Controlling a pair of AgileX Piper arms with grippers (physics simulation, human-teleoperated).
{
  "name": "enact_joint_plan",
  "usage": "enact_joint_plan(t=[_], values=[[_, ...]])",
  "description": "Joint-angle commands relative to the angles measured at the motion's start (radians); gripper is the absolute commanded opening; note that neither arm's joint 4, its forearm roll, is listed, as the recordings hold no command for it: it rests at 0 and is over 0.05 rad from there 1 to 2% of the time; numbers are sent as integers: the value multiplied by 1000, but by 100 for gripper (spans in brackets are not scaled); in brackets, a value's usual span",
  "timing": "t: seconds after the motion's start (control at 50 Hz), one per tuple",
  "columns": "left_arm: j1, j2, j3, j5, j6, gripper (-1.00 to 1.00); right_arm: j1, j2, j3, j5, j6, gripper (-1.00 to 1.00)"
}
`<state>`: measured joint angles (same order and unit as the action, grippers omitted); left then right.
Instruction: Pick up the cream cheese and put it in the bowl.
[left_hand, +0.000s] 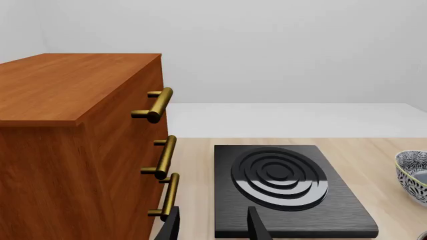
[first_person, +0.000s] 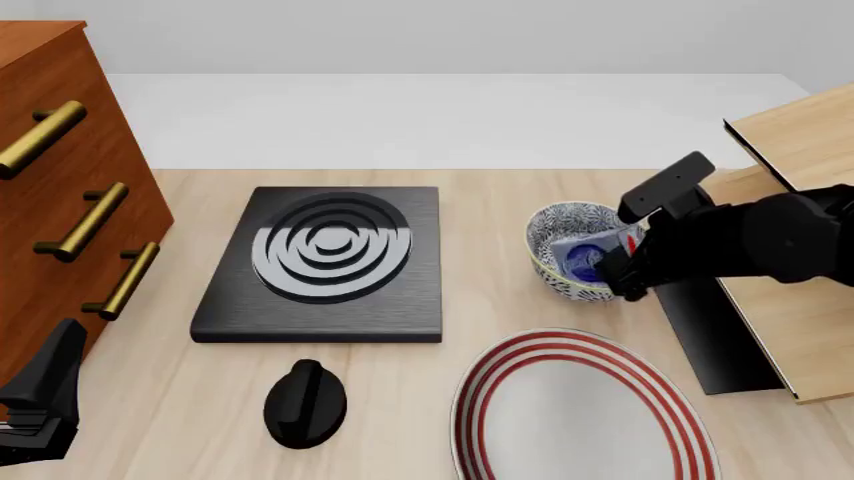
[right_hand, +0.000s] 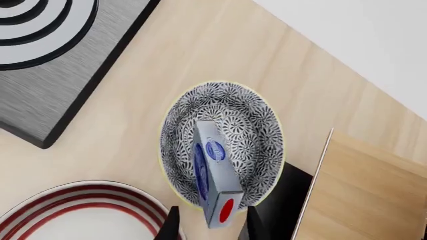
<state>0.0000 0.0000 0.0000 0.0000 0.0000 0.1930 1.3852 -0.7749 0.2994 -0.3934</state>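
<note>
The speckled blue-grey bowl (first_person: 561, 222) stands right of centre on the table; it also shows in the right wrist view (right_hand: 230, 107) and at the edge of the left wrist view (left_hand: 410, 172). The cream cheese (right_hand: 212, 172), a light blue and white box with a blue oval logo, lies tilted on its edge inside the bowl, one end over the rim; it also shows in the front view (first_person: 587, 256). My right gripper (right_hand: 212, 227) hovers over that end, fingers spread wider than the box, not touching it. My left gripper (left_hand: 213, 230) is open and empty at the table's near left (first_person: 40, 400).
A black burner plate (first_person: 320, 262) lies in the middle with a black knob (first_person: 306, 402) in front of it. A white plate with red rings (first_person: 581, 410) sits just in front of the bowl. A wooden cabinet (first_person: 67, 120) with brass handles stands left. A wooden board (first_person: 801, 310) lies right.
</note>
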Motion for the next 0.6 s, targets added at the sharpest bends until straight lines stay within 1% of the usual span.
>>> enact_joint_plan(t=[0.02, 0.18, 0.34, 0.4, 0.48, 0.52, 0.6], values=[[0, 0, 0, 0, 0, 100, 13, -7, -5, 6, 12, 100], [0, 0, 0, 0, 0, 100, 14, -3, -4, 3, 11, 100], [0, 0, 0, 0, 0, 100, 9, -23, -18, 28, 8, 100], [0, 0, 0, 0, 0, 100, 8, -39, -33, 49, 7, 100], [0, 0, 0, 0, 0, 100, 14, -72, -66, 88, 20, 100], [0, 0, 0, 0, 0, 100, 12, -80, -73, 98, 16, 100], [0, 0, 0, 0, 0, 100, 27, -116, -103, 135, 30, 100]])
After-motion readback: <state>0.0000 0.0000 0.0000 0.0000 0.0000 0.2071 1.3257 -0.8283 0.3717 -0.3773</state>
